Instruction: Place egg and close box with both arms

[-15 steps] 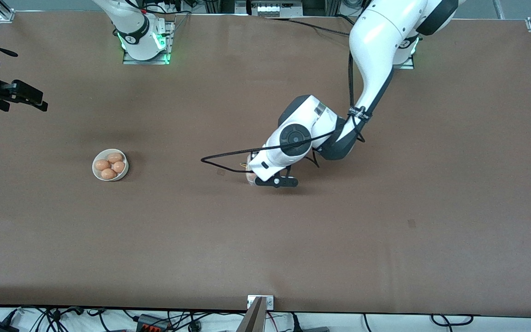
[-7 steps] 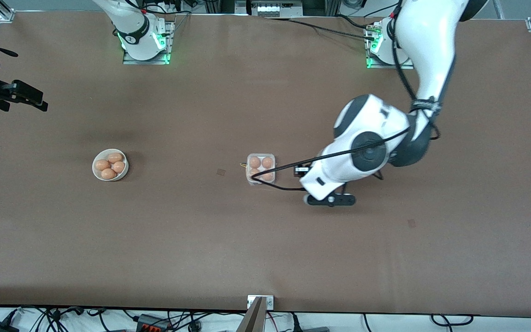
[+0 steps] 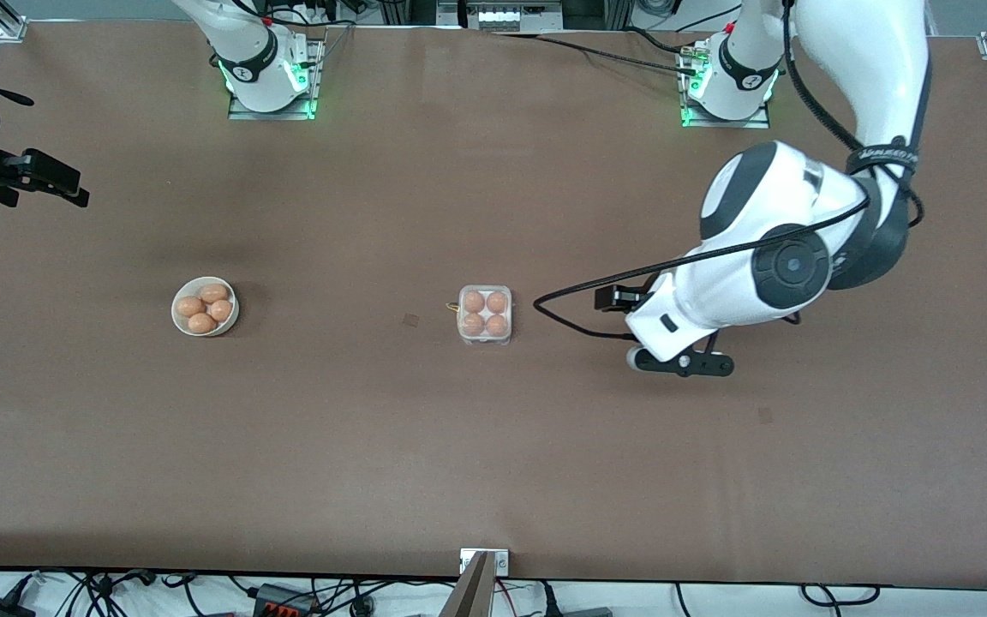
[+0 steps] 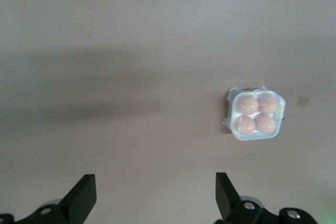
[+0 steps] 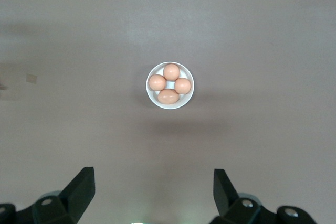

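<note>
Clear-plastic box, lid down over four eggs at mid-table, lies toward the right arm's end from my empty, spread left gripper, while my right gripper waits spread over the bowl.

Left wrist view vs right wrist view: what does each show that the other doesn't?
Only the left wrist view shows the box, lid down over four eggs, with the left gripper open and empty over bare table. Only the right wrist view shows the bowl holding four eggs, with the right gripper open and empty above it. Both share the brown table, an open gripper and nothing held.
</note>
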